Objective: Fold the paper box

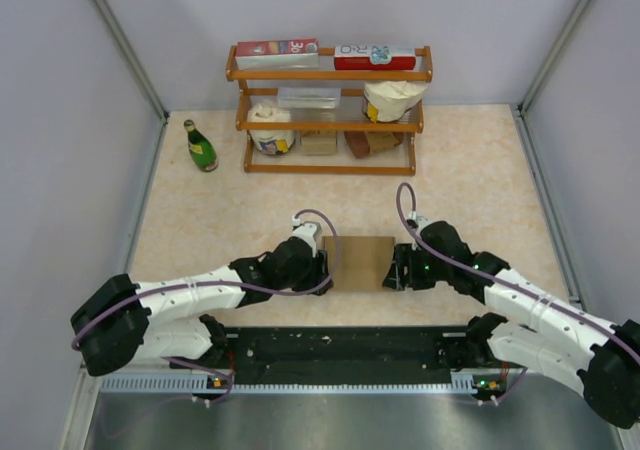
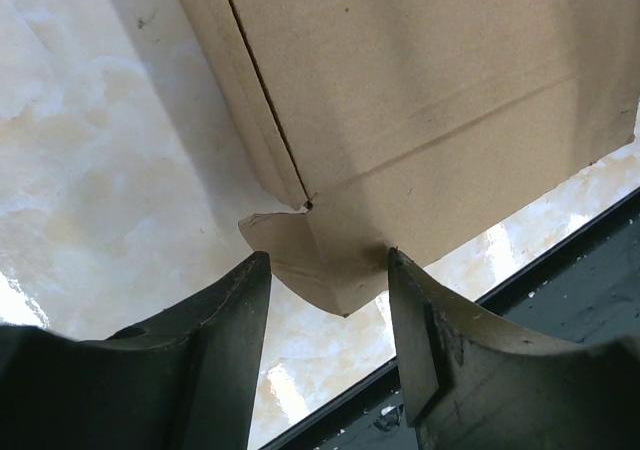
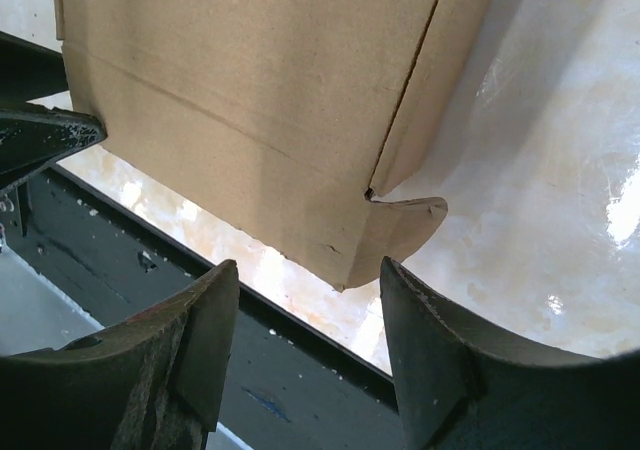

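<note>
Nearest me, a black base strip (image 1: 340,350) runs along the table's front edge. Just past it the plain brown cardboard paper box (image 1: 358,262) lies flat on the beige marbled tabletop (image 1: 200,210), centre-front. Its long axis goes L-R, parallel w/ that edge, short ends facing the two arms. Left gripper (image 1: 320,262) is at its left end, fingers apart, w/ a rounded corner tab (image 2: 272,238) sitting btwn them, not pinched. Right gripper (image 1: 398,267) is at the right end, fingers likewise spread w/ the box corner btwn them. Further back, a green glass bottle (image 1: 200,145) stands left of an orange wooden rack (image 1: 330,75) holding cartons & tubs.
</note>
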Controlling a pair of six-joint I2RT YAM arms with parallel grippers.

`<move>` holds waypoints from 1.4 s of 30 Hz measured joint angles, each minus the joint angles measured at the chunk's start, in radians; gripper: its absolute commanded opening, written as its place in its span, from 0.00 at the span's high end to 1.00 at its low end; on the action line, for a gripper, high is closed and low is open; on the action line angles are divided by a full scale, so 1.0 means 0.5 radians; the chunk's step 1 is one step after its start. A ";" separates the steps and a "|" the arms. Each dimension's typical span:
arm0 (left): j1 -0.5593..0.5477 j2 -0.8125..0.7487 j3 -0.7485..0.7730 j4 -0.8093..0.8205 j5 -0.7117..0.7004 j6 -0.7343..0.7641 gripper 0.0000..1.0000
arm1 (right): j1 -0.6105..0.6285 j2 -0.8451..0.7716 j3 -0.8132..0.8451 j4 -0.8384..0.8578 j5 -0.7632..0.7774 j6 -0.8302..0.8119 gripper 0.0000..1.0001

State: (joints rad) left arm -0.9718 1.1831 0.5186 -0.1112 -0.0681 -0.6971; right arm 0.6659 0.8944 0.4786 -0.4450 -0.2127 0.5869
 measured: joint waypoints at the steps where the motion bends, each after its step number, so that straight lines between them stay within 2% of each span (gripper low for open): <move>1: 0.000 0.005 -0.005 0.008 0.000 0.000 0.45 | 0.000 0.011 -0.001 0.008 0.000 0.000 0.41; 31: 0.000 0.114 -0.011 0.076 -0.005 0.041 0.42 | 0.002 0.198 -0.002 0.112 0.018 -0.107 0.35; 37: 0.000 0.053 -0.011 0.034 -0.045 0.076 0.35 | 0.002 0.195 -0.002 0.111 0.042 -0.158 0.28; 42: 0.000 -0.051 -0.011 0.027 -0.109 0.107 0.31 | 0.003 0.184 -0.002 0.111 0.095 -0.198 0.27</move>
State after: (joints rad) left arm -0.9718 1.1576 0.5129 -0.0978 -0.1226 -0.6437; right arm 0.6674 0.9863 0.4778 -0.3893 -0.1650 0.4881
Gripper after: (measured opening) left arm 0.674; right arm 0.730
